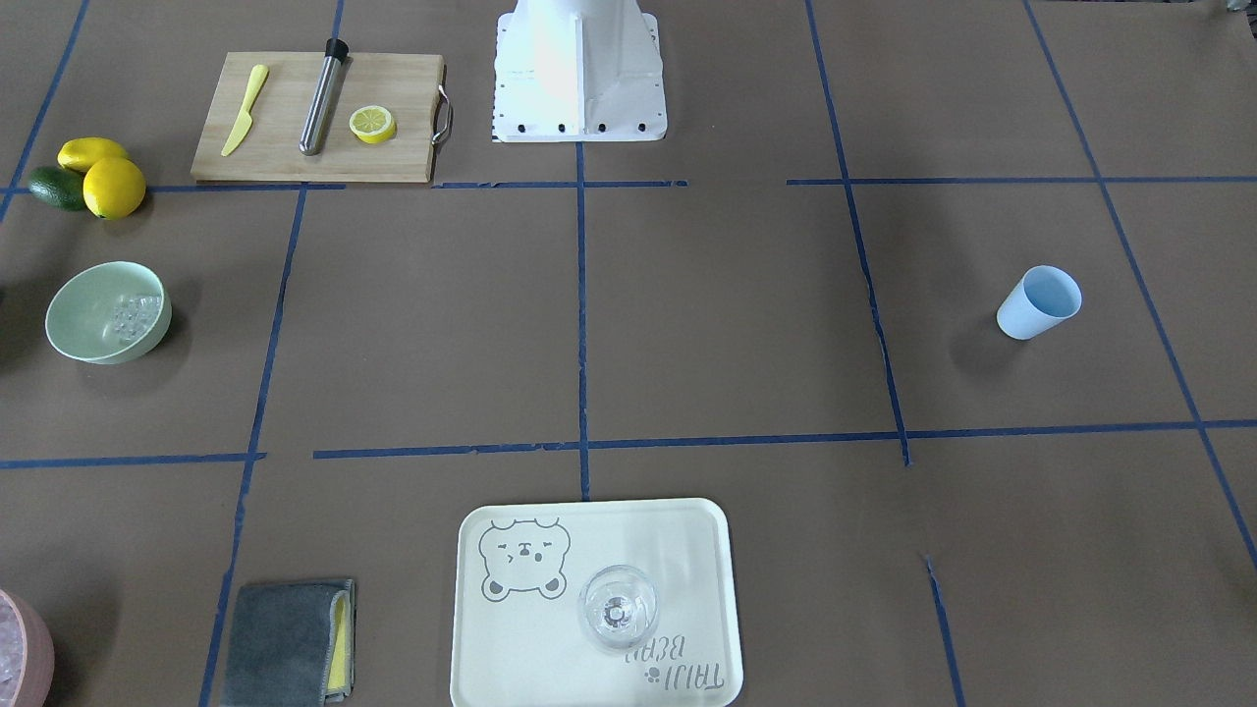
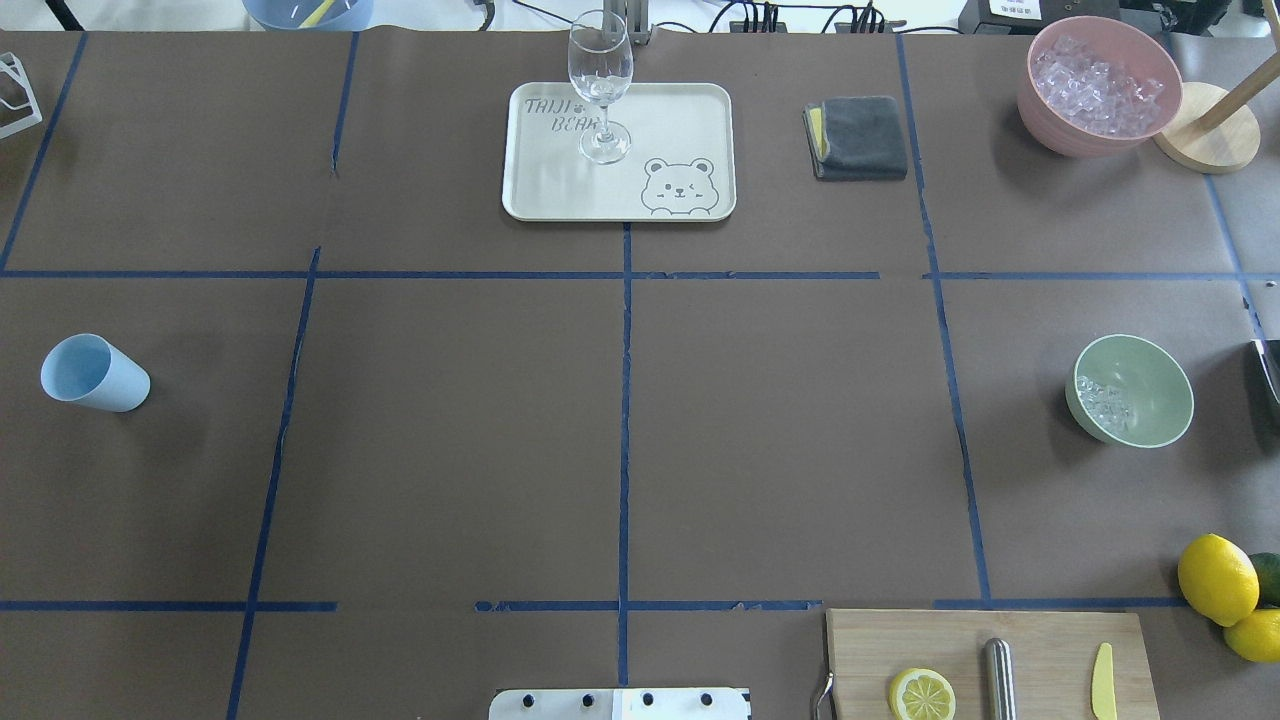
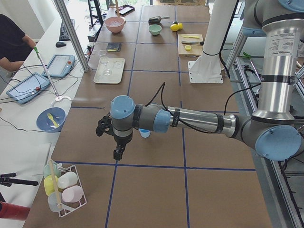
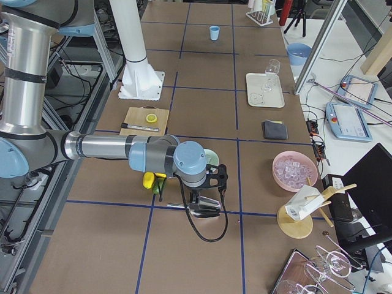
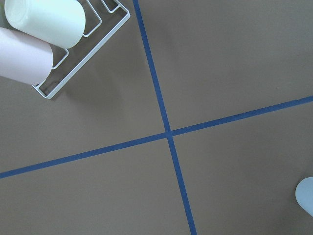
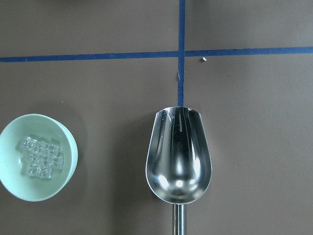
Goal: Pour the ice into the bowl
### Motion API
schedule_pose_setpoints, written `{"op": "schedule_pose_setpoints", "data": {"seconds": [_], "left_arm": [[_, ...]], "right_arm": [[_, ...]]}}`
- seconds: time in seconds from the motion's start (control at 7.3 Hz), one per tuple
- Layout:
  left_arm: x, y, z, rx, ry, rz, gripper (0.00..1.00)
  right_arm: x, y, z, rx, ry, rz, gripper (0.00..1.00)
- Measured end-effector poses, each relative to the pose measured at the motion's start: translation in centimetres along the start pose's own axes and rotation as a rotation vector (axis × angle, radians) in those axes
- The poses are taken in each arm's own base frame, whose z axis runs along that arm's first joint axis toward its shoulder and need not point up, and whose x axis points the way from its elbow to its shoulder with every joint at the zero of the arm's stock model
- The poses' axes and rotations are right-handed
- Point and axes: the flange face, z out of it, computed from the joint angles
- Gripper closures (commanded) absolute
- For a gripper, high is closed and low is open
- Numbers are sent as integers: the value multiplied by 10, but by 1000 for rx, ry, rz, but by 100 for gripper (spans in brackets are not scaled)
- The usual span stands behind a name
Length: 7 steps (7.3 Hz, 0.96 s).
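The pale mint-green bowl [image 1: 69, 324] stands on the robot's right side of the table; it also shows in the overhead view [image 2: 1160, 400] and the right wrist view [image 6: 14, 181]. A small heap of clear ice cubes [image 6: 41, 157] lies inside it [image 2: 1103, 402]. An empty metal scoop [image 6: 179, 156] lies under the right wrist, beside the bowl and on the table. The right gripper [image 4: 197, 197] shows only in the exterior right view, with the scoop [image 4: 202, 211] below it; it is open. The left gripper [image 3: 117, 153] hovers over the table's left end; it is open.
A pink bowl of ice [image 2: 1100, 85] stands at the far right. A light blue cup [image 2: 95, 373] is on the left. A tray [image 2: 690, 120] holds a wine glass [image 2: 600, 85]. A cutting board [image 1: 285, 108], lemons [image 1: 113, 187], a grey cloth [image 2: 858, 137] and a cup rack [image 5: 73, 49] also show.
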Motion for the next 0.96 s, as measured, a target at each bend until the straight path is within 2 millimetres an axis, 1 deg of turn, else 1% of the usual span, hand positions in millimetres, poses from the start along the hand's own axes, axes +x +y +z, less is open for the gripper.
{"op": "schedule_pose_setpoints", "data": {"seconds": [0.27, 0.41, 0.55, 0.69, 0.96], "left_arm": [[-6, 12, 8, -15, 5, -14, 0], [-8, 16, 11, -20, 6, -19, 0], [-10, 21, 13, -26, 7, -24, 0], [-11, 25, 15, -31, 7, -28, 0], [-11, 27, 16, -33, 8, -30, 0]], "right_arm": [[-3, -5, -3, 6, 2, -6, 0], [-5, -10, -4, 11, 2, -12, 0], [-6, -20, -6, 16, 2, -18, 0], [-4, -29, -5, 15, 1, -16, 0], [-3, -35, -4, 14, 0, -13, 0]]}}
